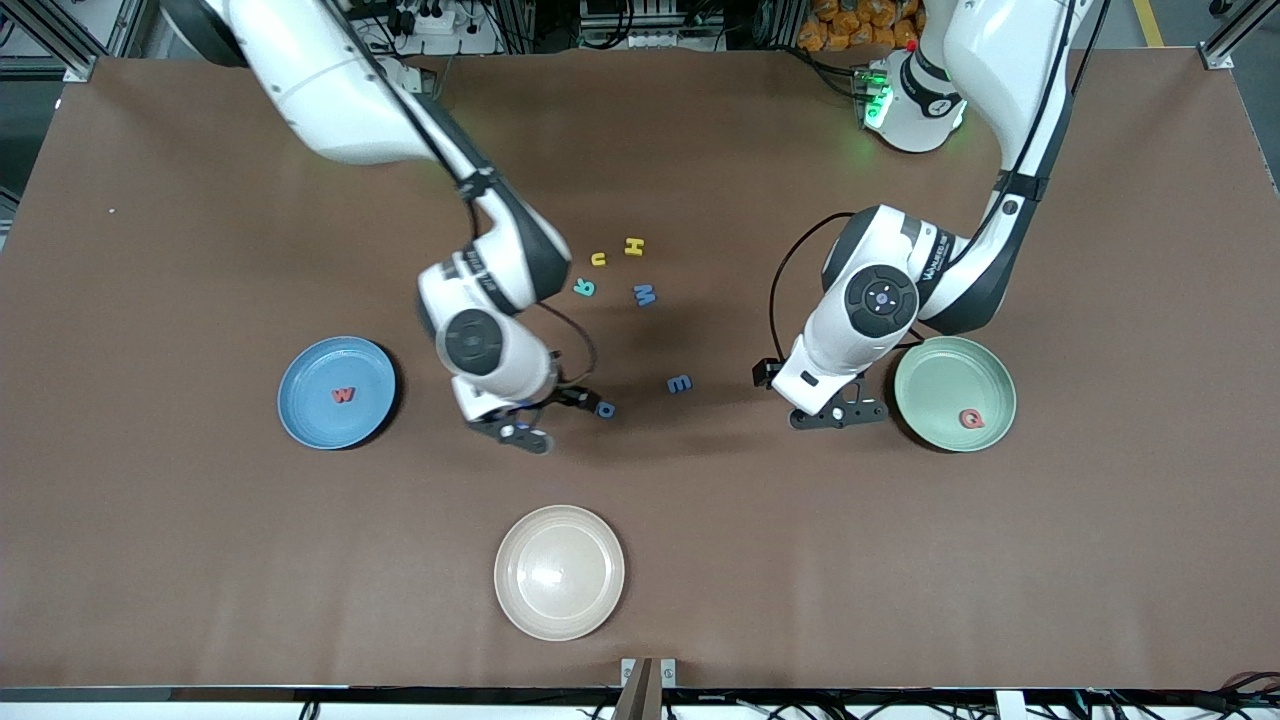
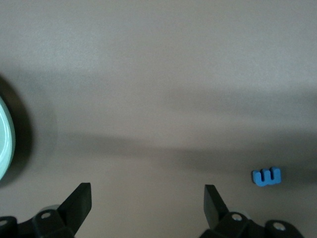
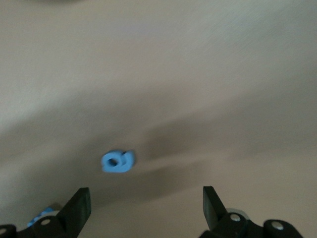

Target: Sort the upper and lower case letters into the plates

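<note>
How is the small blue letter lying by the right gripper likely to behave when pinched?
The small blue letter looks like foam: probably light and slightly squashy. It lies flat on the table, so it should not roll, though a nudge may slide it.

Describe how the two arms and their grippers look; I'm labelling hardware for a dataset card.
Both arms have glossy white shells with black joint bands and round dark grey caps. A thin black cable loops beside each wrist. The left gripper and right gripper are black, each with two flat wedge-shaped fingers fixed by silver screws. The left arm's base glows green.
</note>
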Motion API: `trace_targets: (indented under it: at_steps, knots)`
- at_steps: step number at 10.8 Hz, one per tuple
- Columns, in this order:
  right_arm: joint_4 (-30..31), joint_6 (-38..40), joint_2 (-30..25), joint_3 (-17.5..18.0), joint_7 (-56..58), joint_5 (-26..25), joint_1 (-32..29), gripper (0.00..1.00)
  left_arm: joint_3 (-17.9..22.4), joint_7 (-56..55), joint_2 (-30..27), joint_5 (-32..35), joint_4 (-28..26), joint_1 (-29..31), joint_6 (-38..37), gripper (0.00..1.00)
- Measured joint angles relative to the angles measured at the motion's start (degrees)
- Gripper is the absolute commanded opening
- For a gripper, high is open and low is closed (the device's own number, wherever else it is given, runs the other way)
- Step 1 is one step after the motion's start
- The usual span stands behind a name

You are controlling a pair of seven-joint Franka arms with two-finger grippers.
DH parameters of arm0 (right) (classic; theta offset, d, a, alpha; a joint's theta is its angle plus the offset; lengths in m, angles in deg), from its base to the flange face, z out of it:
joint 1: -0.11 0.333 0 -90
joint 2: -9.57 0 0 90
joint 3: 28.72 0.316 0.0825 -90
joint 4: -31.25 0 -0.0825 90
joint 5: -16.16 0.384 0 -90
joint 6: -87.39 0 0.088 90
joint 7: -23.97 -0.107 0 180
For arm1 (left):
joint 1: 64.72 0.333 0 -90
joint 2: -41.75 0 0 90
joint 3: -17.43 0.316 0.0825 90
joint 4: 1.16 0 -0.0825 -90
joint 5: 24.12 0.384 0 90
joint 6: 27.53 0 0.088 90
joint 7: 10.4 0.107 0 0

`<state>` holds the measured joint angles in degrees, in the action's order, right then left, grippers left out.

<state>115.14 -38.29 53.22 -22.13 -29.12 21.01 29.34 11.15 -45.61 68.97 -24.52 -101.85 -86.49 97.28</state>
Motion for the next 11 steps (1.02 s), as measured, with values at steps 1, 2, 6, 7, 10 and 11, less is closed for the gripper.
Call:
trace_targets:
  at_steps: [1, 2, 6, 7, 10, 11]
  knots:
    - [-1.28, -1.38, 2.02, -0.11, -2.56, -1.02, 1.65, 1.0, -0.01, -2.0, 0.01, 0.0, 0.11, -0.15, 0.04, 1.0]
    - [-2.12, -2.79, 3.98, -0.21, -3.99, -1.77, 2.67, 1.0, -0.01, -3.71, 0.02, 0.0, 0.35, -0.26, 0.15, 1.0]
    - [-7.8, -3.85, 9.95, -0.6, -6.06, -1.96, 3.02, 1.0, 0.28, -6.38, 0.03, 0.0, 1.44, -0.31, 0.21, 1.0]
    - [-8.36, -3.46, 10.14, -0.61, -6.18, -1.97, 3.03, 1.0, 0.62, -6.38, 0.03, 0.0, 1.73, -0.31, 0.22, 1.0]
    - [-8.84, -3.46, 10.41, -0.75, -6.18, -1.98, 3.02, 0.92, 1.53, -6.38, 0.03, 0.0, 2.07, -0.3, 0.22, 1.0]
    - [-8.87, -3.42, 10.42, -0.74, -6.18, -2.01, 3.02, 0.77, 1.63, -6.38, 0.03, 0.0, 2.09, -0.3, 0.22, 1.0]
